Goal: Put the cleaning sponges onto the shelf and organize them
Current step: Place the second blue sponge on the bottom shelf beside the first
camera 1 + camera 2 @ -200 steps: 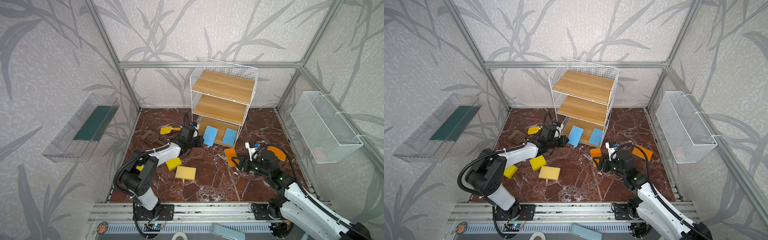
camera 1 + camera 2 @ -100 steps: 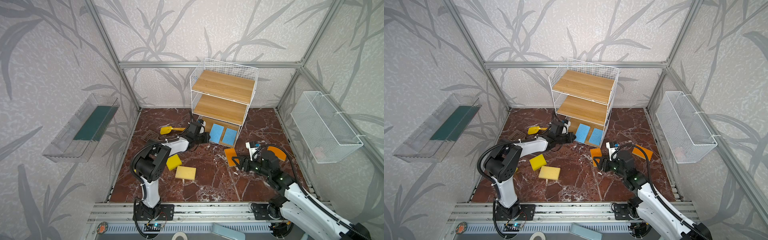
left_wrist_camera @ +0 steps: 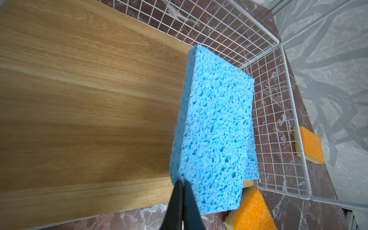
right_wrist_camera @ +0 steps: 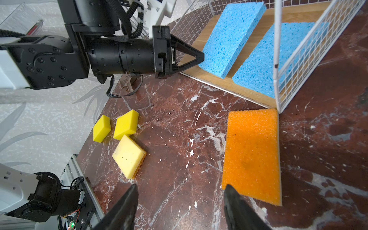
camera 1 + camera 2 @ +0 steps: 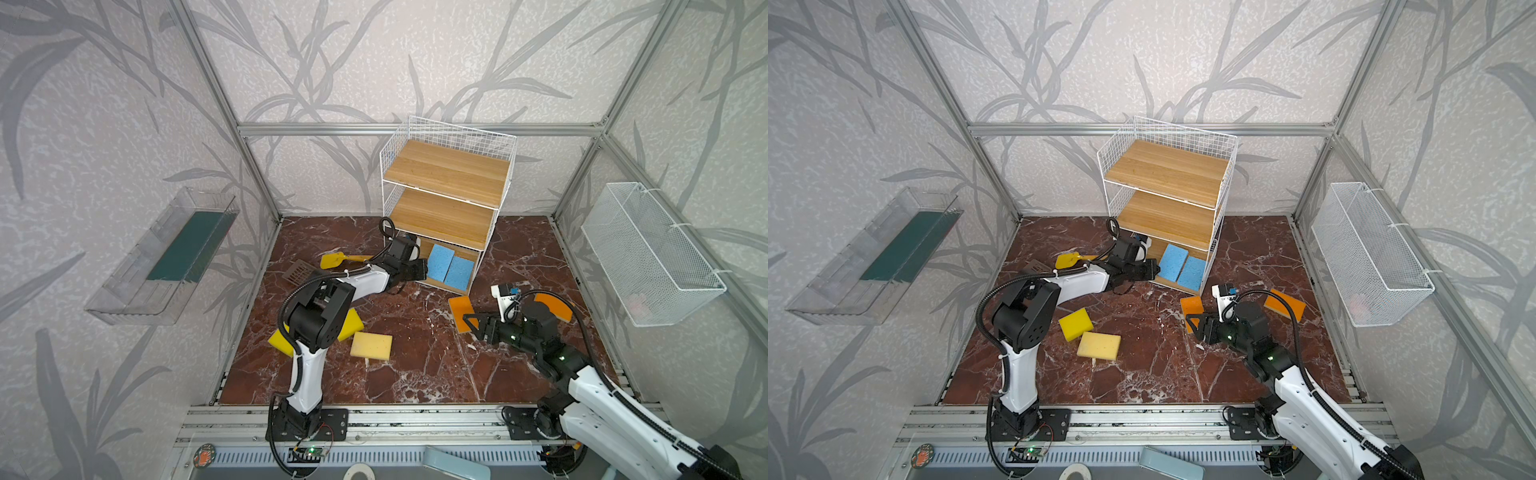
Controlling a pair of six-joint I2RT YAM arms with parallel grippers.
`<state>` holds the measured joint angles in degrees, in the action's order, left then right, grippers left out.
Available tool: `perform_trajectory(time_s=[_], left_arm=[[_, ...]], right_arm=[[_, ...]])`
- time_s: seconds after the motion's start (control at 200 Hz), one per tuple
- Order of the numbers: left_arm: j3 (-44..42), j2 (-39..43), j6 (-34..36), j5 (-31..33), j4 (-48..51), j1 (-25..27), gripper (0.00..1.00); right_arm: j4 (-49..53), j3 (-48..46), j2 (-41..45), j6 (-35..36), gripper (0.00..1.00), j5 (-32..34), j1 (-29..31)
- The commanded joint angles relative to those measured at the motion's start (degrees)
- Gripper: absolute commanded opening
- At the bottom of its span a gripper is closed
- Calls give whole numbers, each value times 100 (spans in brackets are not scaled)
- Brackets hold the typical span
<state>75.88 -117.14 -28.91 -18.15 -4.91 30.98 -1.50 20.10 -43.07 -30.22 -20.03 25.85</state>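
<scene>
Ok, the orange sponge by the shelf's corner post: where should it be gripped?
Probably from above, pinching its two long edges at the end nearest the open right gripper: the orange sponge lies flat, and its far end sits by the shelf post.

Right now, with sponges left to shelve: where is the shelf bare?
On the shelf, the top board and middle board look bare. The bottom board is bare beside the two blue sponges, on the side of the left gripper, whose shut jaws crowd its front edge.
</scene>
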Motion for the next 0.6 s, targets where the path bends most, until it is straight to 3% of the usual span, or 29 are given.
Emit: perform_trajectory(time_s=[0.0,0.6], left_arm=[[322,-209,133,87,218,-12,0],[398,-190,87,525,229,5,0]], right_arm=[[-155,-57,10,-19,67,-71,-27],[-254,-120,-50,-64,67,-133,-28]])
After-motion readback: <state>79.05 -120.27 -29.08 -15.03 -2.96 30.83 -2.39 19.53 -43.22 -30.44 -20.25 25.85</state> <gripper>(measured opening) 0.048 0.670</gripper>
